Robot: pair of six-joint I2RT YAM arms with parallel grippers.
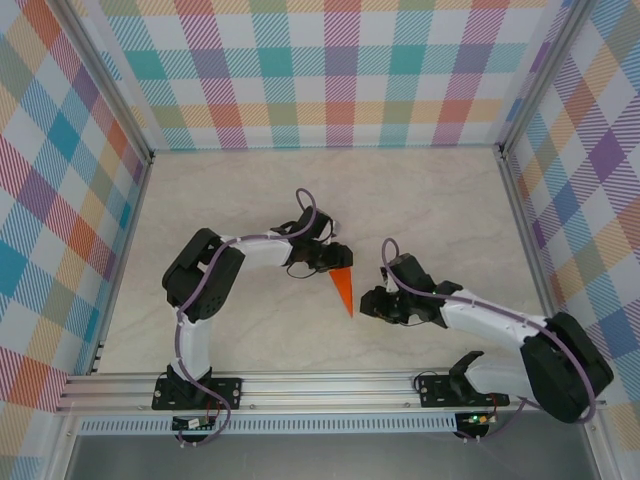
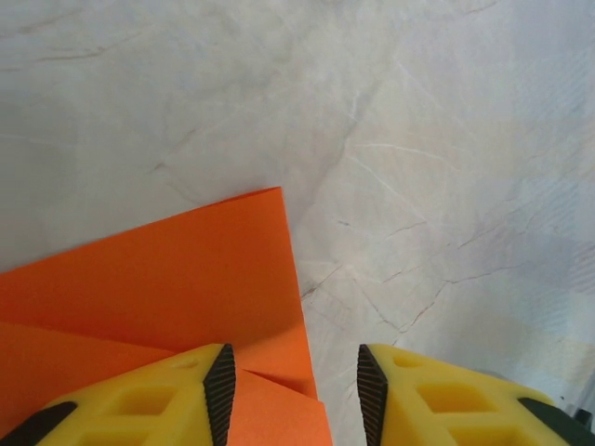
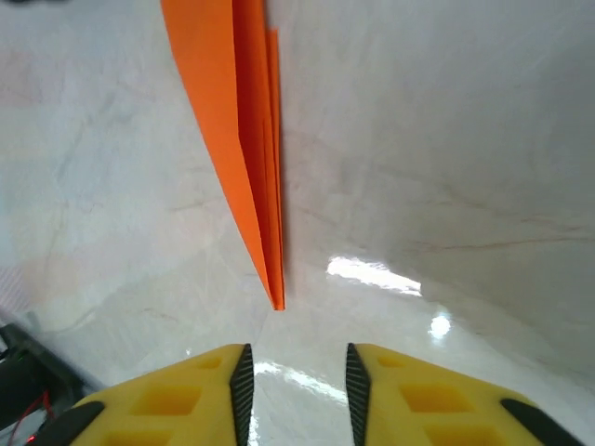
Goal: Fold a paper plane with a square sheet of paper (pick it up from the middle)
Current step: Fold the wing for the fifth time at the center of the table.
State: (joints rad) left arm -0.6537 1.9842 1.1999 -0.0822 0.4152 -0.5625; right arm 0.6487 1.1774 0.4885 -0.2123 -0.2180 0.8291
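Note:
The square sheet of paper is folded into an orange paper plane (image 1: pixel 343 288), a narrow pointed dart lying flat on the table with its tip toward the near edge. My left gripper (image 1: pixel 340 258) is at its wide end. In the left wrist view the left gripper (image 2: pixel 290 390) is open, with the folded orange paper plane (image 2: pixel 167 288) lying under the left finger and its edge reaching into the gap. My right gripper (image 1: pixel 368 303) sits just right of the tip. The right gripper (image 3: pixel 294 386) is open and empty, a little short of the paper plane (image 3: pixel 237 130).
The pale marble tabletop (image 1: pixel 250 200) is ringed by plaid walls (image 1: pixel 330 70) at the back and on both sides. An aluminium rail (image 1: pixel 320 395) carrying both arm bases runs along the near edge. Free room lies behind and to the left of the arms.

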